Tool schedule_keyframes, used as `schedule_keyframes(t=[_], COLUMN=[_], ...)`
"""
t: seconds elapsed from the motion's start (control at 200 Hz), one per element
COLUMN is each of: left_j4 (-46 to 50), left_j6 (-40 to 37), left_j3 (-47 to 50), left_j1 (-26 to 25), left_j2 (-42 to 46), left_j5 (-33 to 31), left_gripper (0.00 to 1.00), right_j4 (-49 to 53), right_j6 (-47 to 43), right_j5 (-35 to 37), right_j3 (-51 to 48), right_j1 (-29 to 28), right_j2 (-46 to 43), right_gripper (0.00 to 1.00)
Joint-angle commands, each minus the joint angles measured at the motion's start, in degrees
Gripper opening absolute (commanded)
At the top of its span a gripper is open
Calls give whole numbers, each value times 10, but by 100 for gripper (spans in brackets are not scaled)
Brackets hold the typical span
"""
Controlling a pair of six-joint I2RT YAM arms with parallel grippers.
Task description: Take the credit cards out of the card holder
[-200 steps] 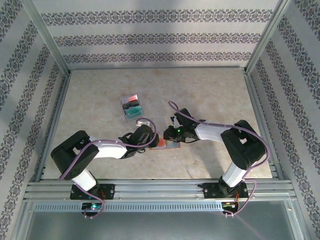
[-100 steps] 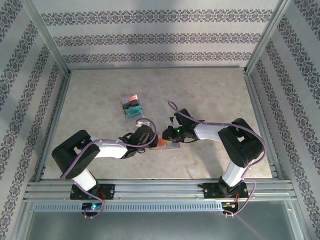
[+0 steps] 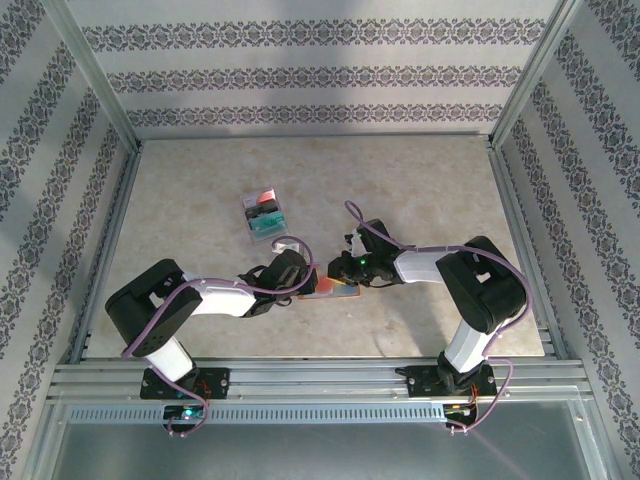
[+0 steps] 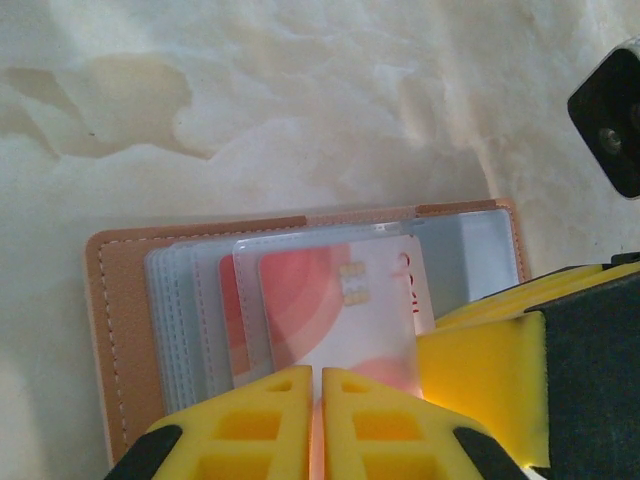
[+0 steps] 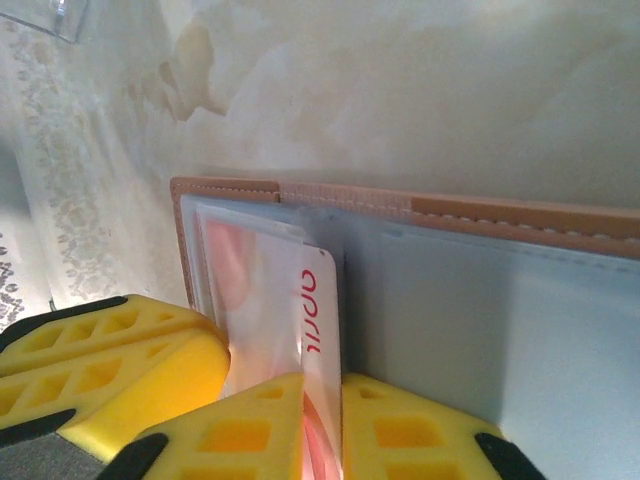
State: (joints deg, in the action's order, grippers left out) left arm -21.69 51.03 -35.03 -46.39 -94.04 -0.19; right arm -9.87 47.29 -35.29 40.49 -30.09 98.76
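Pale, mottled stone-look surface [image 3: 420, 190] under a small tan-brown leather-look bifold card holder [image 3: 345, 292], opened flat. Yellow-fingered left claw [image 3: 308, 285] at the card holder's left side, fingers [image 4: 290, 385] drawn nearly together, pinching the near edge of a red-and-white plastic credit card [image 4: 345, 310] with a gold chip. Yellow-fingered right claw [image 3: 342, 276] over the card holder's middle, just beside the left claw, also narrow, with the red-lettered edge of that credit card between its fingers [image 5: 360, 395]. Teal, black and red rectangular stack [image 3: 264, 215] well apart from the card holder, beyond it and to its left. Stitched orange-brown rim along the card holder's far edge, grey-blue pocket on its right half, clear sleeves fanned over its left half. Credit card partway out of a clear sleeve, overlapping a second reddish card [image 4: 240, 320] tucked behind it inside the card holder.
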Motion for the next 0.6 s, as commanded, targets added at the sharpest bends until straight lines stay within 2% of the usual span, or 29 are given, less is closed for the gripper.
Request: schedule_keyframes(t=[0.0, 0.6], left_j4=[24, 32], left_j6=[9, 14], left_j3=[2, 14], left_j1=[1, 5], left_j2=[-17, -3], left_j5=[11, -1], left_gripper=[13, 13], right_j4=[-29, -45], right_j6=[5, 8], right_j5=[-18, -18], right_j3=[-8, -43], right_j1=[10, 41], right_j2=[-14, -33], right_gripper=[11, 10])
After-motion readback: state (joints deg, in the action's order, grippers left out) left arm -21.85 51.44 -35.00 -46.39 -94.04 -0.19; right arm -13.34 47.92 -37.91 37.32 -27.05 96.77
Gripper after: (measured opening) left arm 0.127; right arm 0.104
